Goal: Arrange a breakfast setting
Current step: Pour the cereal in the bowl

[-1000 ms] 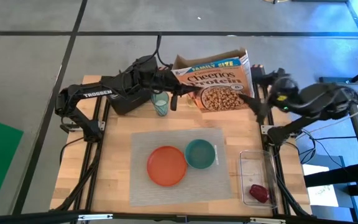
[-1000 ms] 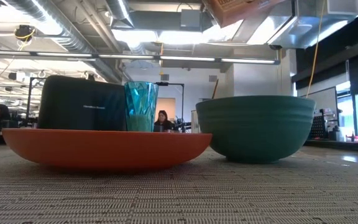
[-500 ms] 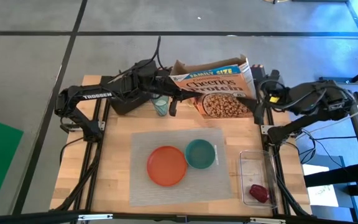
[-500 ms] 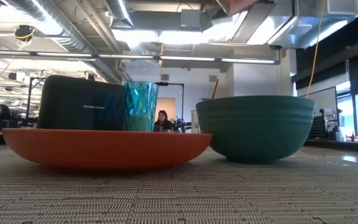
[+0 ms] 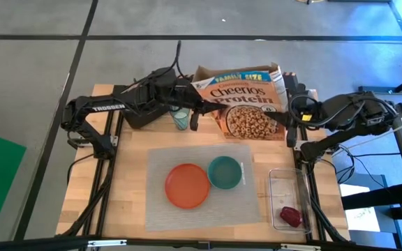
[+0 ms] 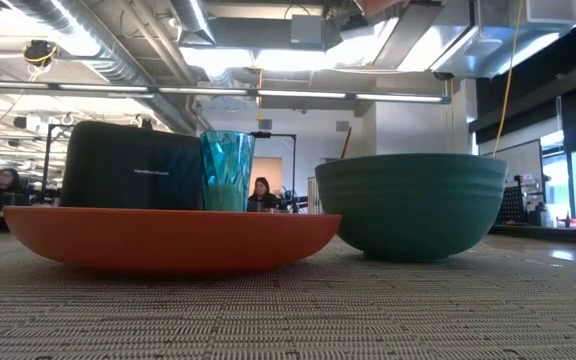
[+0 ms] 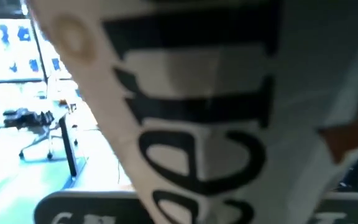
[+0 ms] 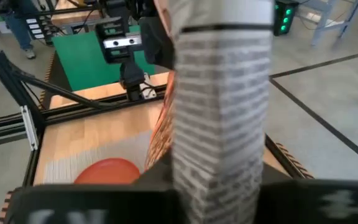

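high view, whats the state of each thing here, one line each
Family-size cereal box: top flaps open, held up off the table between both grippers
Left gripper: shut on the box's left edge
Right gripper: closed on the box's right edge
Round orange plate: empty, on the grey placemat
Teal bowl: empty, beside the plate
Pale teal tumbler: upright
Clear plastic tray: holds a dark-red fruit
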`<action>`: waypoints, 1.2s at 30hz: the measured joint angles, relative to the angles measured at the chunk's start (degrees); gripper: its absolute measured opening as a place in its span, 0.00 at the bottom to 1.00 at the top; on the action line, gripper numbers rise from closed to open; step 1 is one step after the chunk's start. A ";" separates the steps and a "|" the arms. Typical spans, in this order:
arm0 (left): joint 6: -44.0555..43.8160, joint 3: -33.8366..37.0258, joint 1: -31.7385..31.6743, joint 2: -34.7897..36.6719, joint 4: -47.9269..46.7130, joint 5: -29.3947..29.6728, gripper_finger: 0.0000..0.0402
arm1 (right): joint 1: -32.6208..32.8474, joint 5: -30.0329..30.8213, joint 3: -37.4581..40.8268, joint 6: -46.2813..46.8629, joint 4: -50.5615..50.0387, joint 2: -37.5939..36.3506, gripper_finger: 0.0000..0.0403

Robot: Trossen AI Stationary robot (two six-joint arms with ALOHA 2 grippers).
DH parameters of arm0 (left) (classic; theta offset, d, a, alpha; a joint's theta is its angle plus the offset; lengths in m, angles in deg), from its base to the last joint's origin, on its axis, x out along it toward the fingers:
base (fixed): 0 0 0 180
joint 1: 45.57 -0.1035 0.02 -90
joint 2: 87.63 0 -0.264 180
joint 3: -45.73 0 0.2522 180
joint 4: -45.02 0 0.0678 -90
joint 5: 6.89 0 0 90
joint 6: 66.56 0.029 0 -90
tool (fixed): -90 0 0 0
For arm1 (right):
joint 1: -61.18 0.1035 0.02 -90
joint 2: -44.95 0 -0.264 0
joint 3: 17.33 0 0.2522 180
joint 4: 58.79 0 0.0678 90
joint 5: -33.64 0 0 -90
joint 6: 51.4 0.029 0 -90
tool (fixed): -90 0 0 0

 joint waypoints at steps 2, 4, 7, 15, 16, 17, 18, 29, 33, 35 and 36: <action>-0.41 -0.15 -0.02 0.08 -2.91 1.65 0.07 | -0.28 -1.39 -0.99 -0.80 -0.81 0.23 0.03; -1.61 -0.24 -0.02 0.25 -6.75 2.44 0.12 | -1.74 -3.82 -2.91 -0.77 -2.39 0.84 0.02; -3.47 -0.19 -0.10 0.26 -13.57 3.94 0.22 | -4.99 -7.97 -7.54 0.84 -7.71 2.67 0.03; -7.72 0.28 1.29 1.57 -33.56 12.65 0.48 | -11.80 -25.09 -19.41 0.68 -26.70 11.51 0.01; -8.38 0.25 1.80 2.19 -34.72 13.71 0.50 | -12.54 -27.20 -20.47 0.38 -29.15 12.69 0.01; -8.93 0.11 2.43 3.24 -35.45 15.40 0.51 | -13.06 -29.27 -21.15 -0.31 -30.10 13.74 0.01; -9.30 0.11 3.28 4.78 -37.33 17.61 0.51 | -13.51 -31.18 -21.25 -1.21 -29.50 14.30 0.01; -21.88 0.04 16.71 18.04 -54.40 48.12 0.50 | -13.84 -42.45 -19.36 -1.18 -29.61 18.13 0.00; -23.91 0.09 20.04 20.15 -58.64 53.60 0.50 | -13.84 -44.18 -19.15 1.61 -29.64 19.53 0.00; -23.97 0.11 20.74 20.55 -60.53 55.04 0.50 | -13.84 -44.59 -19.15 4.28 -29.74 19.90 0.00; -23.99 0.09 20.84 20.77 -60.48 55.37 0.50 | -13.83 -45.22 -19.13 6.04 -29.74 20.00 0.00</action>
